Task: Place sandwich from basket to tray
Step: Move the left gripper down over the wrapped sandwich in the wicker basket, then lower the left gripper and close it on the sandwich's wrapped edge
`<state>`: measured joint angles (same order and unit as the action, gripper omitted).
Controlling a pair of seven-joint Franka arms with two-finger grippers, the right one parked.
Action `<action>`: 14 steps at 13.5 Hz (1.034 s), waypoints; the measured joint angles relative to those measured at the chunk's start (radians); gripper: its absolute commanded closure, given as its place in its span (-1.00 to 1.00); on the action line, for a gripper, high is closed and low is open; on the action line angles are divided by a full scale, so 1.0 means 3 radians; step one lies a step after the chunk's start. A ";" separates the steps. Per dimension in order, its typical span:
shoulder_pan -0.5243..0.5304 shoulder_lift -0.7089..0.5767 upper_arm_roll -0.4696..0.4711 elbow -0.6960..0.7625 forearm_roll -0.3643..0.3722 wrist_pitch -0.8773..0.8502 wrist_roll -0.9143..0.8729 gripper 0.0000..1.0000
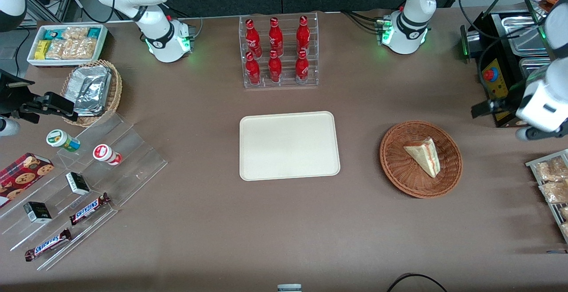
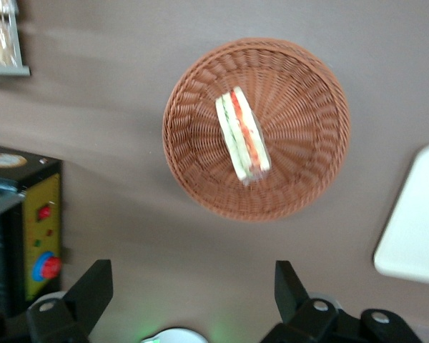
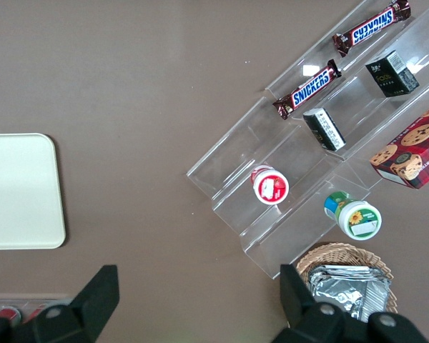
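Sandwich [image 2: 242, 135] lies flat in the basket [image 2: 200, 93], well below my pincer [image 2: 193, 286] and ahead of it, no contact. Pincer hangs high off the table [image 1: 284, 221], fingers spread wide, holding nothing. Tray [image 1: 289, 145] sits off to the side, bare. I'd judge the wedge light, soft, easily crushed; grip gently across the bread faces, mid-wedge.

Sandwich [image 1: 424, 155] lies in basket [image 1: 420, 159], beside tray [image 1: 289, 145] on counter [image 1: 355, 221]; open tool [image 2: 193, 286] hovers above, toward the working arm's end.
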<state>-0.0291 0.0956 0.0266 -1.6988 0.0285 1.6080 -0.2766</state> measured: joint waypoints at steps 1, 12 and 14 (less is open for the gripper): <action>0.0000 0.0013 -0.0005 -0.0163 -0.0002 0.0225 -0.0171 -1.00; -0.0056 0.0021 -0.0070 -0.1592 -0.0112 0.2322 -0.1019 -1.00; -0.0058 0.0056 -0.0080 -0.1698 -0.0114 0.2504 -0.1056 -1.00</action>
<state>-0.0466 0.1124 0.0025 -2.2082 -0.0055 2.3591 -0.5934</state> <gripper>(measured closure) 0.000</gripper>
